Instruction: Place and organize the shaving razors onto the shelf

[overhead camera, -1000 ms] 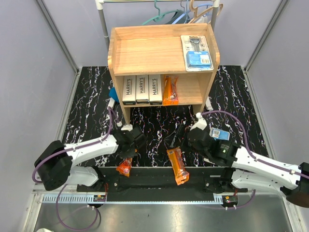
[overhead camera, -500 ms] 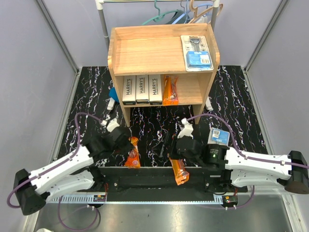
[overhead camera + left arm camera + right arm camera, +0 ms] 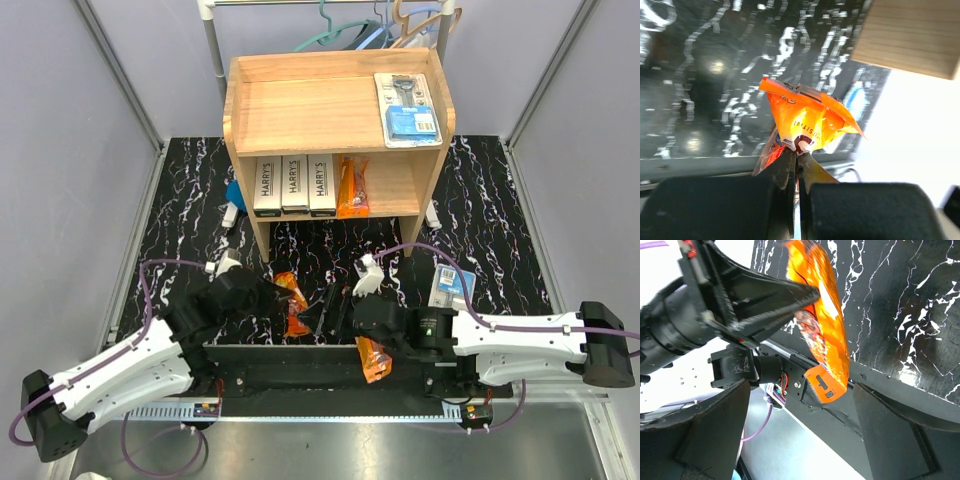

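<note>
My left gripper (image 3: 272,298) is shut on the end of a crumpled orange razor packet (image 3: 293,302), which hangs off the table (image 3: 180,230) in front of the shelf (image 3: 300,100). In the left wrist view that packet (image 3: 807,120) sticks out past my shut gripper (image 3: 799,161). My right gripper (image 3: 335,312) stands open over a second orange packet (image 3: 372,358) lying at the near edge; in the right wrist view the packet (image 3: 820,325) between and beyond my gripper (image 3: 802,390) is the one my left gripper holds. The shelf's lower tier holds three HARRY'S boxes (image 3: 294,184) and an orange packet (image 3: 352,188). A blister pack (image 3: 407,108) lies on top.
A second blue-card blister pack (image 3: 452,285) lies on the table behind the right arm. A metal clothes rail with hangers (image 3: 340,25) stands behind the shelf. The arms' black base rail (image 3: 300,365) runs along the near edge. The two grippers are close together.
My left gripper lifted the orange packet and carried it right, toward the shelf. My right arm swung left and nearer, coming over the second orange packet.
</note>
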